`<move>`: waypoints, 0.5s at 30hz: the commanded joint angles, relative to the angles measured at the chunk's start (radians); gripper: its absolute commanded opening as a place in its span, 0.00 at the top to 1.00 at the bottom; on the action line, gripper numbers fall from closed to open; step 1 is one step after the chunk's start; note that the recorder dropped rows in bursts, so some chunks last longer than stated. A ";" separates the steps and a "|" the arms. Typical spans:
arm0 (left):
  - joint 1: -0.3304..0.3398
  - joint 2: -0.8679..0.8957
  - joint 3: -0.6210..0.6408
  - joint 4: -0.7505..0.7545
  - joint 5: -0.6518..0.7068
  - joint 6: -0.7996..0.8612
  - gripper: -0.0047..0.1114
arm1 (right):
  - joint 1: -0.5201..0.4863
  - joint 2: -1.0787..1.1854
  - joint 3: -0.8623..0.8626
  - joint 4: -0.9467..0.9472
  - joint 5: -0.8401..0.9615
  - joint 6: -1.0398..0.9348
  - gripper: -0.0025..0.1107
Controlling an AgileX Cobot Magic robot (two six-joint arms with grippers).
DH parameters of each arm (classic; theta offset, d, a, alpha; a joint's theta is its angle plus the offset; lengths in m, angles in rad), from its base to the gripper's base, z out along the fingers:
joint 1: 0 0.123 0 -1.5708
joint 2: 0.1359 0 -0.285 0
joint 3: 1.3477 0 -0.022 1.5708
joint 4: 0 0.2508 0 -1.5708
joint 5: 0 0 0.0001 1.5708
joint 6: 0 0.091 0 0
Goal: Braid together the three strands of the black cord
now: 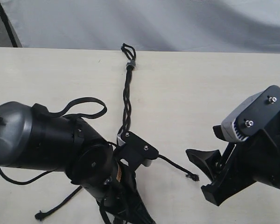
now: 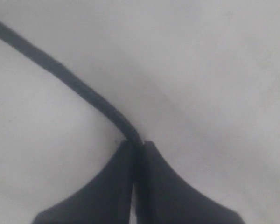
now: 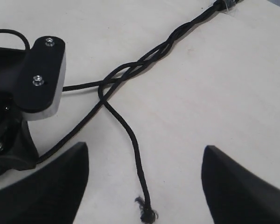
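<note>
The black cord (image 1: 127, 100) lay on the pale table (image 1: 214, 88), braided partway. The left gripper (image 2: 137, 145) was clenched on the held strand (image 2: 74, 84); the right gripper (image 3: 145, 147) gaped, released, over the frayed strand (image 3: 130, 133). The crossing would likely go best with the held strand kept taut

The table (image 1: 224, 79) is viewed by the exterior camera from above, on the arms' side, facing the far edge. The left wrist view is taken very close to the surface, past the closed left gripper (image 2: 136, 145) onto one strand (image 2: 60, 74), and is blurred. The right wrist view is taken from higher, between the spread fingers of the right gripper (image 3: 144, 146). The braided black cord (image 3: 168, 44) (image 1: 127, 100) and a frayed strand tip (image 3: 147, 212) (image 1: 193, 176) are shared with the exterior view.
</note>
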 commanded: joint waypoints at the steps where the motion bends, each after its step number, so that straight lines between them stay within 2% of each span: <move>1: -0.007 0.006 0.012 0.047 0.081 -0.003 0.96 | -0.006 -0.007 0.003 -0.008 -0.011 0.000 0.40; 5: -0.007 -0.071 0.012 0.161 0.108 -0.003 0.96 | -0.006 -0.007 0.003 -0.008 -0.011 0.000 0.40; 11: -0.007 -0.167 0.012 0.490 0.205 -0.038 0.96 | -0.006 -0.007 0.003 -0.008 -0.011 0.000 0.40; 15: -0.001 -0.165 0.027 0.628 0.205 -0.046 0.96 | -0.006 -0.007 0.003 -0.008 -0.011 0.000 0.40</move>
